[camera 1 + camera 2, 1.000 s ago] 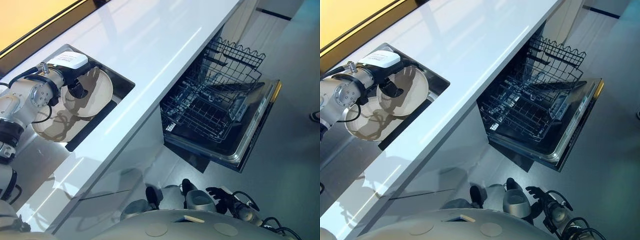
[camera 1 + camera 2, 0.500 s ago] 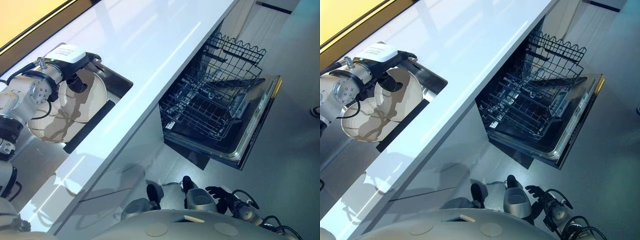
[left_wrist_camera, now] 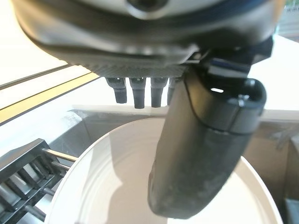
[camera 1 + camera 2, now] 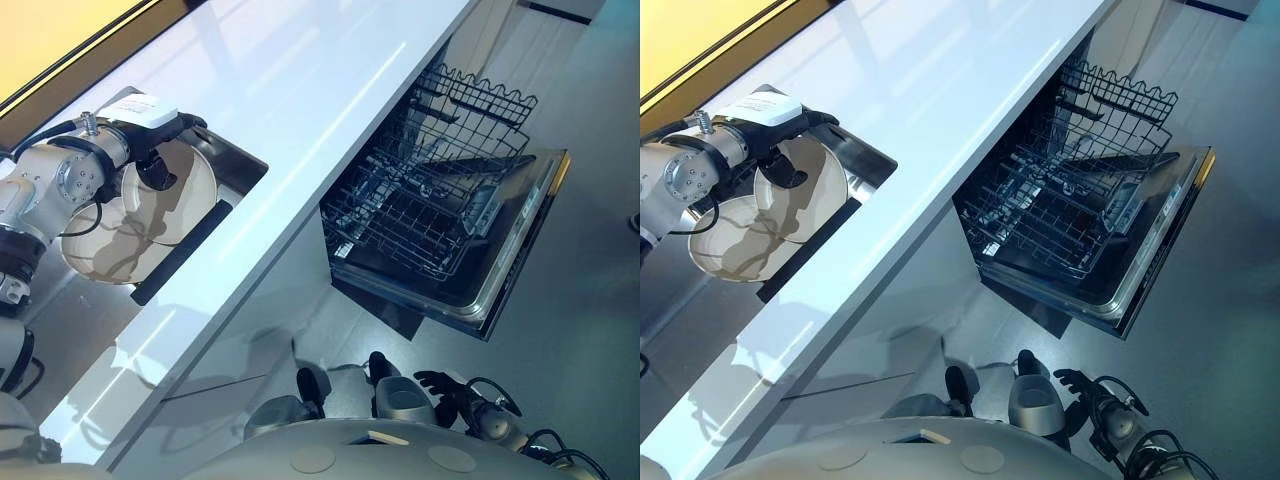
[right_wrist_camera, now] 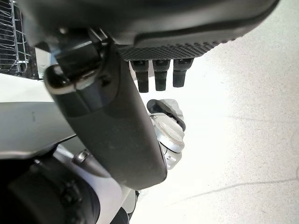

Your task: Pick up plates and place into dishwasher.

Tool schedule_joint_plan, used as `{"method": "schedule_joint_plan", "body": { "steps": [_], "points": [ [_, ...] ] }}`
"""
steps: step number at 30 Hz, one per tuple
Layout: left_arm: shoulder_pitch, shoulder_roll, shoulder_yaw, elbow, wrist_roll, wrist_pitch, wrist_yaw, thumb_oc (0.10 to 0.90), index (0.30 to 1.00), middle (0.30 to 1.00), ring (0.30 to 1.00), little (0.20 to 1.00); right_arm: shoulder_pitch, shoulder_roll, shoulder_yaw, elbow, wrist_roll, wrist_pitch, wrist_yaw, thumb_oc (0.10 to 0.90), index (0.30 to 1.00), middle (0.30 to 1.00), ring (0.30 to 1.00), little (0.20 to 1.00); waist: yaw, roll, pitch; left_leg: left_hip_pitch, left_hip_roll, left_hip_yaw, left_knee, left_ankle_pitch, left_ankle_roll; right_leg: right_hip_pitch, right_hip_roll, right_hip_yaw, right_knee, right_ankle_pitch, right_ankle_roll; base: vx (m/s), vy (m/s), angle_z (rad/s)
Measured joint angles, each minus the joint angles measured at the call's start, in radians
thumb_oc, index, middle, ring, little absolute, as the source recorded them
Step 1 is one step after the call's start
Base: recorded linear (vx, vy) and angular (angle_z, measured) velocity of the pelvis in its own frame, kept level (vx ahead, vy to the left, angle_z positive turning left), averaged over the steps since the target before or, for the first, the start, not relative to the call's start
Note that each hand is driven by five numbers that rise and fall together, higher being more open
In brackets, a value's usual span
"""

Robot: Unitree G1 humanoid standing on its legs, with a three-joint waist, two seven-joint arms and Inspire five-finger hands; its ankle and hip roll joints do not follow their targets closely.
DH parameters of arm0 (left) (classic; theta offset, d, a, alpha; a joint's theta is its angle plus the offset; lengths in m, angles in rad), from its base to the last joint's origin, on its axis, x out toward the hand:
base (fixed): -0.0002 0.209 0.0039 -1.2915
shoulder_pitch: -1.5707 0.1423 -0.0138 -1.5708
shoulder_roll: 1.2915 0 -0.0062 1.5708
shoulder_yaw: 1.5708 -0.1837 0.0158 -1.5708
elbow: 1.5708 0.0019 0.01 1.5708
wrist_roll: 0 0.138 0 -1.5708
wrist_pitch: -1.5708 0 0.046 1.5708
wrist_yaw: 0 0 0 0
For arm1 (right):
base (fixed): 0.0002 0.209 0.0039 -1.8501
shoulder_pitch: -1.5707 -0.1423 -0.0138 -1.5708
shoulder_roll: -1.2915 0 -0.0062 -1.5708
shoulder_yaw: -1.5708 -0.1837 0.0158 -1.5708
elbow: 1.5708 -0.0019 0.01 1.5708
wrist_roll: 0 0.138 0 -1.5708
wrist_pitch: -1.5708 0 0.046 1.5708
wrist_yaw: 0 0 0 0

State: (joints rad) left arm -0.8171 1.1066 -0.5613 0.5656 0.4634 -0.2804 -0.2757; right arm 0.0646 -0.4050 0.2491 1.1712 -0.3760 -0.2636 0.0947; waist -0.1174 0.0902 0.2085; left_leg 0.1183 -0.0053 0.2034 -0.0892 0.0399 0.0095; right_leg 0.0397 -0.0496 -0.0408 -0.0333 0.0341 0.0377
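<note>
While the left hand (image 4: 160,170) stays open over the upper plate (image 4: 185,185) in the sink (image 4: 245,165), it's not lifted yet; right hand (image 4: 440,385) hangs relaxed

A kitchen: white countertop (image 4: 300,90), inset sink (image 4: 235,160), and open dishwasher (image 4: 440,215) beneath.

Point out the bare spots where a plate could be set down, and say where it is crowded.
The white countertop is bare from the sink to above the dishwasher. The lower rack, pulled out over the open door, looks bare of dishes. The sink is crowded: two plates, the upper plate overlapping the lower plate, with the left hand over the upper.
</note>
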Motion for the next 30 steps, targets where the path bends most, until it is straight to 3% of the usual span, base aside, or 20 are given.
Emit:
{"method": "schedule_joint_plan", "body": {
  "steps": [1, 2, 8, 21, 27, 28, 30],
  "points": [
    [-0.02, 0.001, -0.006, 0.0, 0.002, -0.008, -0.02, 0.281, 0.455, 0.455, 0.455, 0.381, -0.001, -0.003, 0.0, 0.0, 0.0, 0.0, 0.0, 0.8, 0.9, 0.9, 0.9, 0.9, 0.001, 0.002, 0.001, 0.0, 0.0, 0.0, 0.0, 0.0, 0.0, 0.0, 0.0, 0.0, 0.0, 0.0, 0.0, 0.0, 0.0, 0.0],
    [-0.043, 0.004, -0.035, -0.001, 0.004, -0.016, -0.051, 0.27, 0.446, 0.446, 0.446, 0.37, -0.003, -0.008, -0.001, 0.0, 0.0, 0.0, 0.001, 0.8, 0.9, 0.9, 0.9, 0.9, 0.001, 0.004, 0.002, 0.0, 0.0, -0.001, 0.0, 0.0, 0.0, 0.0, 0.0, -0.001, 0.0, 0.0, 0.0, 0.0, 0.0, 0.0],
    [-0.054, 0.003, -0.129, -0.022, 0.052, -0.05, -0.105, 0.229, 0.411, 0.411, 0.411, 0.329, -0.032, -0.014, -0.001, 0.0, 0.0, 0.0, 0.001, 0.8, 0.9, 0.9, 0.9, 0.9, -0.013, 0.01, 0.015, 0.0, 0.0, 0.0, 0.0, 0.0, 0.0, 0.0, 0.0, 0.0, 0.0, 0.0, 0.0, -0.01, 0.001, 0.0],
    [-0.06, 0.004, -0.146, -0.024, 0.068, -0.054, -0.103, 0.229, 0.411, 0.411, 0.411, 0.329, -0.036, -0.013, -0.001, 0.0, 0.001, 0.0, 0.0, 0.8, 0.9, 0.9, 0.9, 0.9, -0.002, 0.008, 0.018, -0.001, -0.004, -0.004, 0.0, 0.0, 0.0, 0.0, -0.004, -0.003, 0.0, 0.0, 0.0, 0.0, 0.0, 0.0],
    [-0.06, 0.004, -0.146, -0.024, 0.084, -0.055, -0.074, 0.16, 0.352, 0.352, 0.352, 0.26, -0.036, -0.013, -0.001, 0.0, 0.001, 0.0, -0.002, 0.8, 0.9, 0.9, 0.9, 0.9, 0.0, 0.008, 0.017, -0.001, -0.005, -0.01, 0.0, 0.0, 0.0, 0.001, -0.005, -0.006, -0.001, 0.0, 0.0, 0.0, 0.0, 0.0],
    [-0.06, 0.005, -0.146, -0.024, 0.086, -0.053, -0.063, 0.1, 0.3, 0.3, 0.3, 0.2, -0.036, -0.013, -0.001, 0.0, 0.001, -0.002, -0.005, 0.8, 0.9, 0.9, 0.9, 0.9, 0.001, 0.008, 0.017, -0.001, -0.005, -0.01, 0.0, 0.0, 0.0, 0.002, -0.005, -0.006, -0.001, 0.0, 0.0, 0.0, 0.0, 0.0],
    [-0.06, 0.007, -0.146, -0.024, 0.085, -0.045, -0.035, 0.1, 0.3, 0.3, 0.3, 0.2, -0.039, -0.016, -0.001, -0.011, 0.007, -0.012, -0.011, 0.8, 0.9, 0.9, 0.9, 0.9, 0.003, 0.008, 0.017, -0.001, -0.006, -0.012, 0.0, 0.0, 0.001, 0.003, -0.006, -0.009, -0.001, 0.0, 0.0, -0.01, -0.014, 0.02]
  ]
}}
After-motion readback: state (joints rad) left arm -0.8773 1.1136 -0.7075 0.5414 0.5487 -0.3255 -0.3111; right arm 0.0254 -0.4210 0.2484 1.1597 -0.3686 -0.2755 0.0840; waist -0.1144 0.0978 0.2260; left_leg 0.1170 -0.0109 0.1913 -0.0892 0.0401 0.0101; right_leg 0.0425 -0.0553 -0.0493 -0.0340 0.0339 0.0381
